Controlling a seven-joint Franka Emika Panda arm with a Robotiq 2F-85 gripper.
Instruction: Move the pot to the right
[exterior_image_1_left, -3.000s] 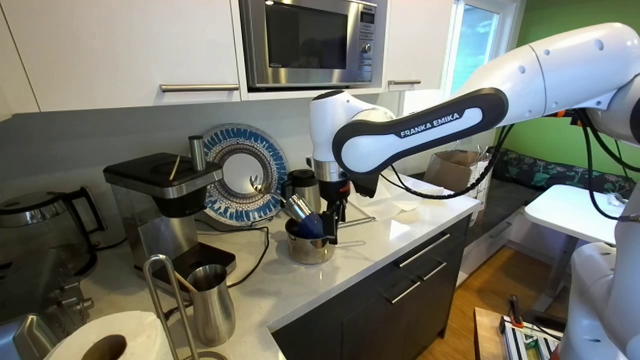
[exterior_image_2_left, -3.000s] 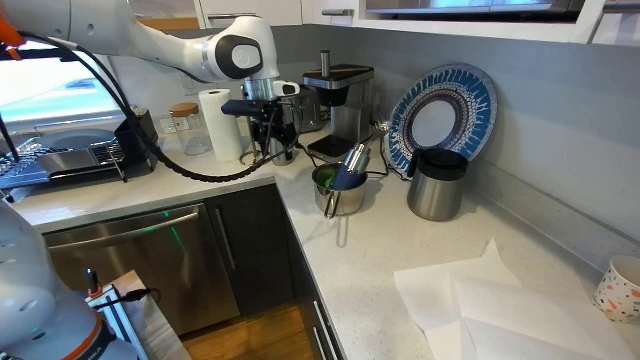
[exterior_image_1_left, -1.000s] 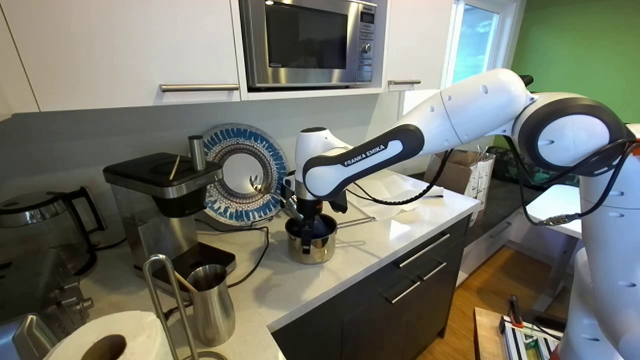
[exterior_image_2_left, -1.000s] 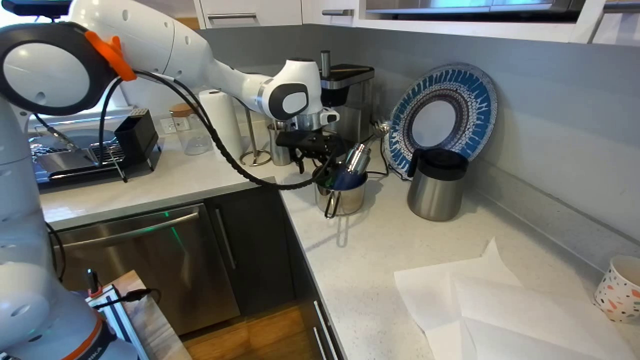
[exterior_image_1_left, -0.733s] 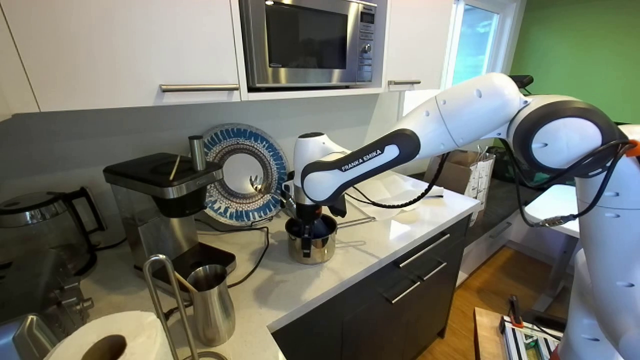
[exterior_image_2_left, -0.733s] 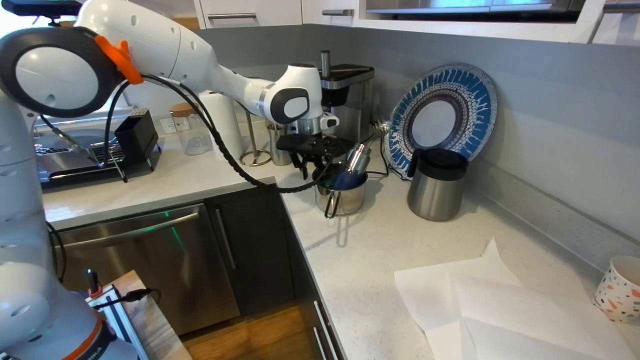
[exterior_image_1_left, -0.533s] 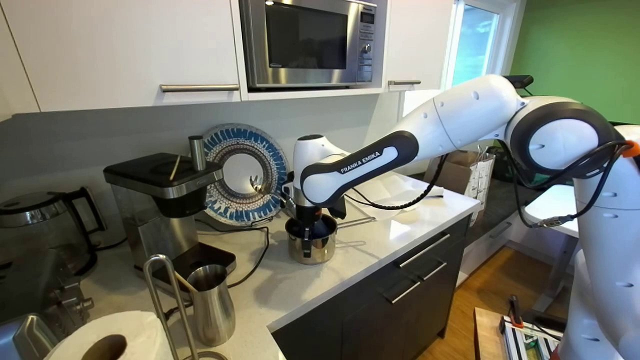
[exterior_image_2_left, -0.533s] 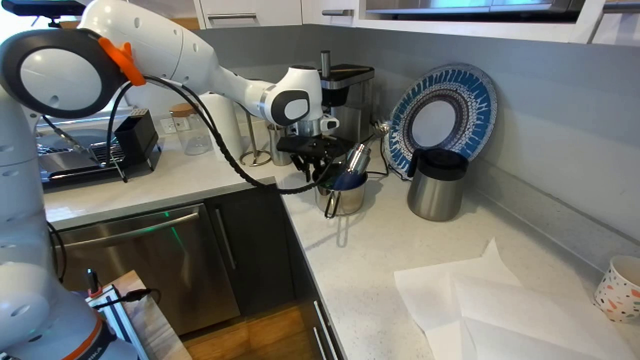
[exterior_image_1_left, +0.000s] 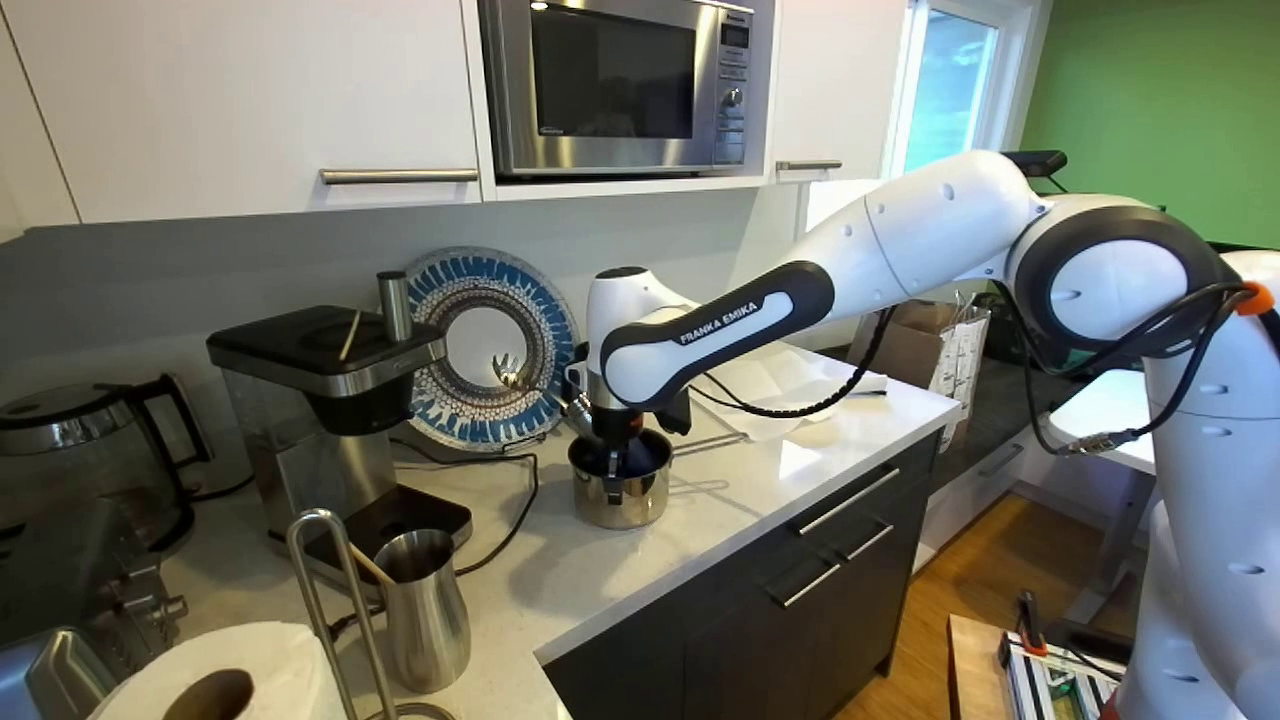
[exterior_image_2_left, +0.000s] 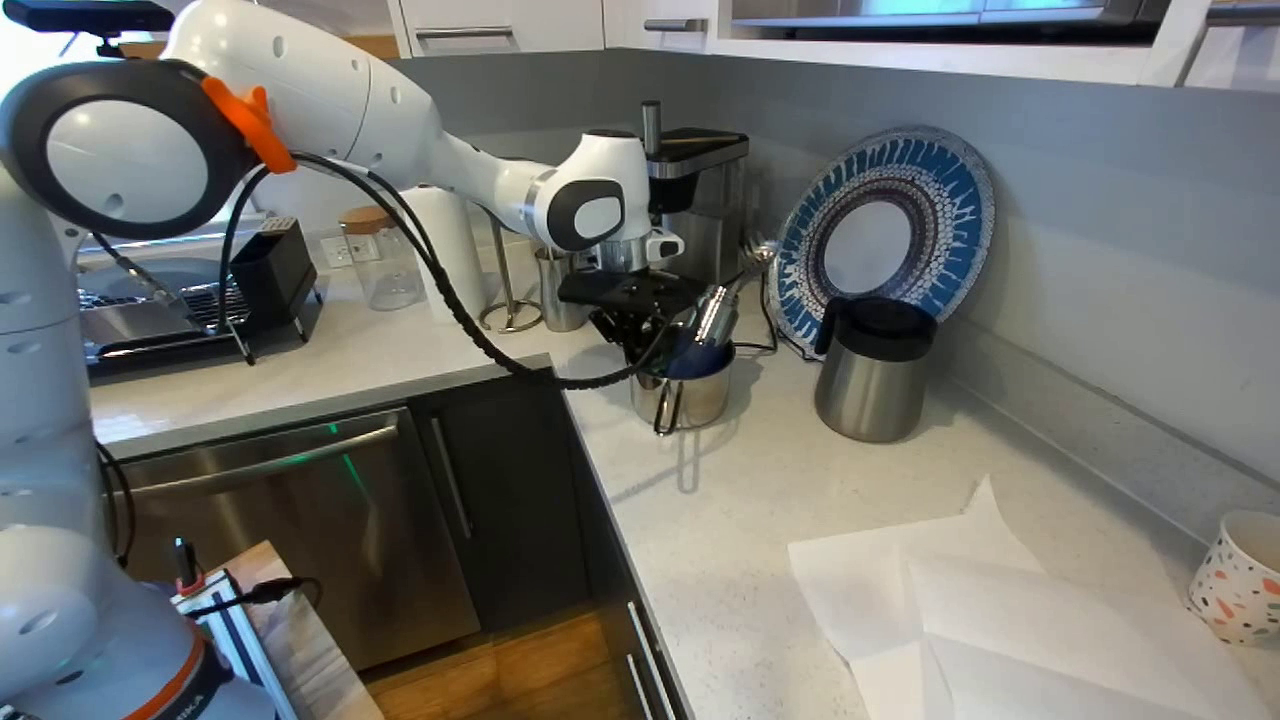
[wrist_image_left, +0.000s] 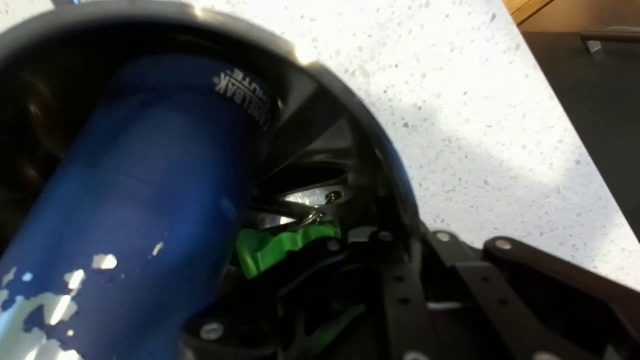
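Compared with half a second ago, your black two-fingered gripper (wrist_image_left: 411, 242) has closed in: its fingers now clamp the side of the squat shiny steel pot (exterior_image_1_left: 638, 503), one inside, one outside. The pot has shifted slightly on the white speckled counter (exterior_image_2_left: 750, 500). A dark blue cylindrical bottle (wrist_image_left: 150, 175) leans inside it. Your white arm with black trim (exterior_image_1_left: 885, 245) reaches out over the counter, its wrist pointing down. Farther off, the round blue-patterned plate (exterior_image_2_left: 868, 250) leans against the grey wall (exterior_image_2_left: 1120, 250).
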